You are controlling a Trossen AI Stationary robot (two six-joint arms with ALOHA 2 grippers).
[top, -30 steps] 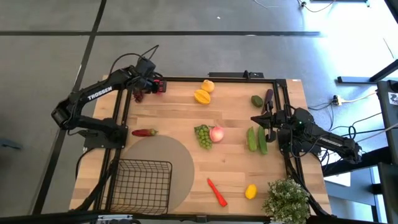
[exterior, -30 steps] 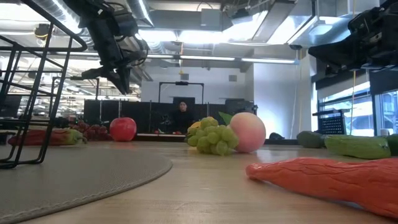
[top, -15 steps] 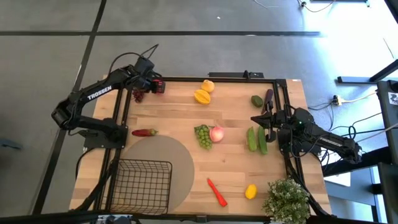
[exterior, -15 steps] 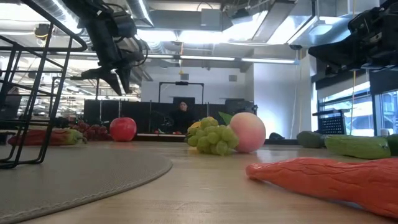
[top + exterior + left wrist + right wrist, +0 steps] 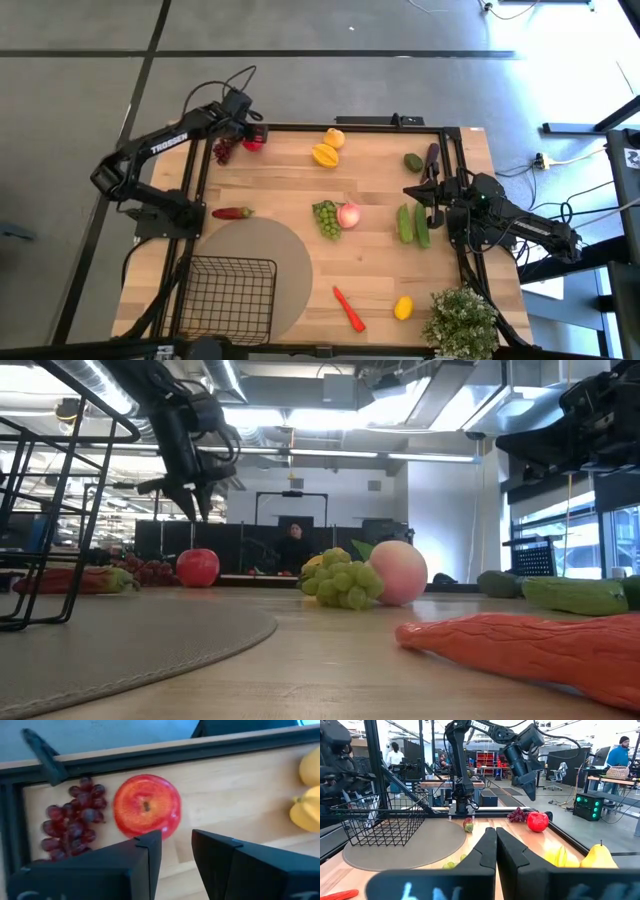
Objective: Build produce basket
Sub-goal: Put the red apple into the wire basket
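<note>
The basket point(image 5: 231, 297) stands empty at the counter's point(image 5: 300, 190) near-left corner, partly on a round tan mat point(image 5: 262, 260), with every piece of produce still lying out on the wood: by the look of it, the job has barely begun.

The left gripper point(image 5: 243, 131) hangs over the far-left corner, jaws spread and holding nothing, directly above the apple point(image 5: 253, 143), which sits just beside the purple grapes point(image 5: 222, 150). In the left wrist view the apple point(image 5: 146, 806) shows between and beyond the two dark fingers, untouched; it looks the likeliest first pick.

The right gripper point(image 5: 430, 191) waits at the counter's right edge, jaws pressed together and empty, close to two cucumbers point(image 5: 413, 223) lying side by side.

Scattered elsewhere: two yellow fruits point(image 5: 328, 148) at the far edge, a dark green fruit point(image 5: 413, 162) and an eggplant point(image 5: 433, 156) toward the far right, green grapes point(image 5: 325, 217) touching a peach point(image 5: 348, 214) mid-counter, a chili point(image 5: 232, 213) near the left edge, an orange-red vegetable point(image 5: 349, 309) and a lemon point(image 5: 403, 307) near the front. A potted plant point(image 5: 460, 320) occupies the near-right corner.

Nothing is in the basket; all of it remains to be carried across and dropped in.
</note>
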